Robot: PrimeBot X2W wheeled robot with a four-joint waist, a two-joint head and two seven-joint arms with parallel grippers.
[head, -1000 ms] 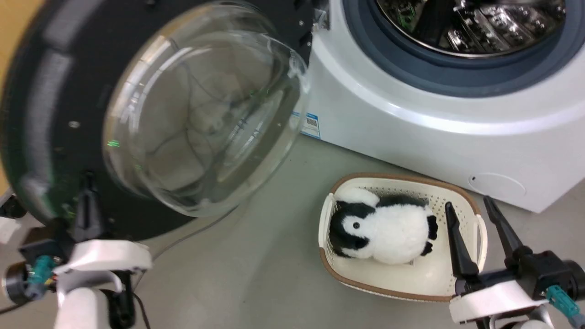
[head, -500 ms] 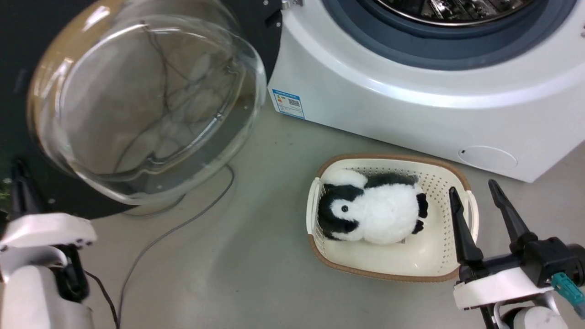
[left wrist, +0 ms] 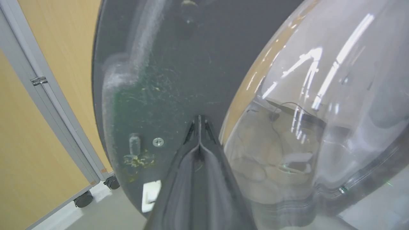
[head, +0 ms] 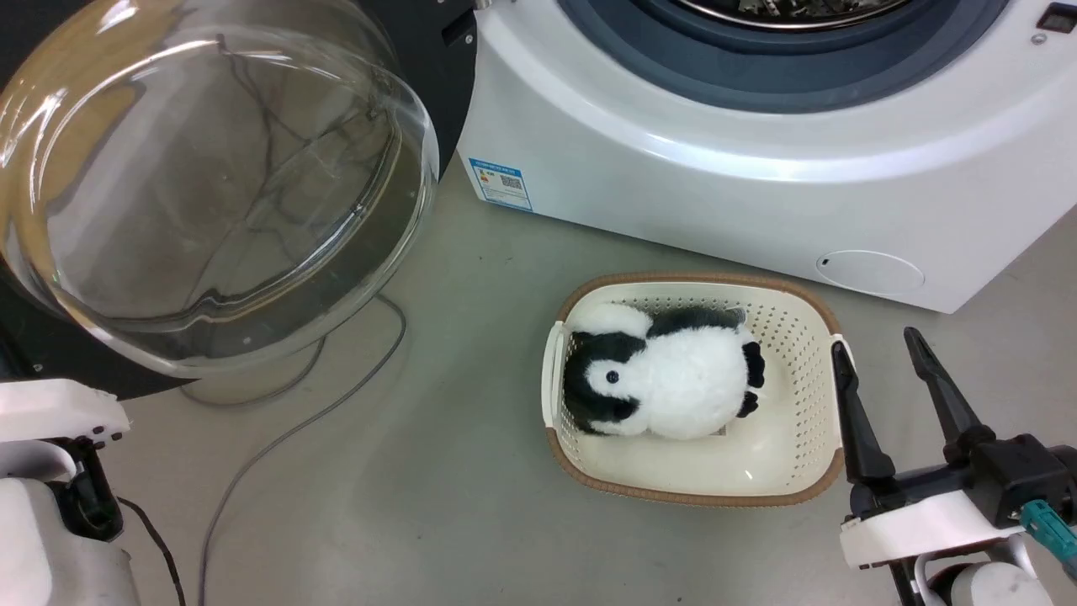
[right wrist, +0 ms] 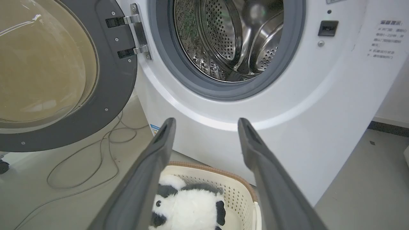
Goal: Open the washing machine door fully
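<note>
The washing machine door [head: 425, 50] stands swung open at the upper left, its clear glass bowl [head: 202, 185] bulging toward me. The white washing machine [head: 715, 185] fills the top right, and its steel drum [right wrist: 230, 35] lies open inside the grey gasket. My left gripper [left wrist: 198, 119] is shut with nothing in it, its tips against the door's black inner face [left wrist: 166, 70] beside the glass. My right gripper [head: 875, 343] is open at the lower right, apart from the door, by the basket's right rim. In the right wrist view the right gripper [right wrist: 206, 121] points at the machine's front.
A cream basket [head: 808, 320] with a plush penguin [head: 665, 387] sits on the floor before the machine. A grey cable [head: 286, 438] runs over the floor under the door. Beyond the door stands a wood panel [left wrist: 38, 127] on castors.
The head camera has shifted. The door has swung wider, away from the machine's front. My left arm has slid toward the lower left edge; the right gripper has stayed open.
</note>
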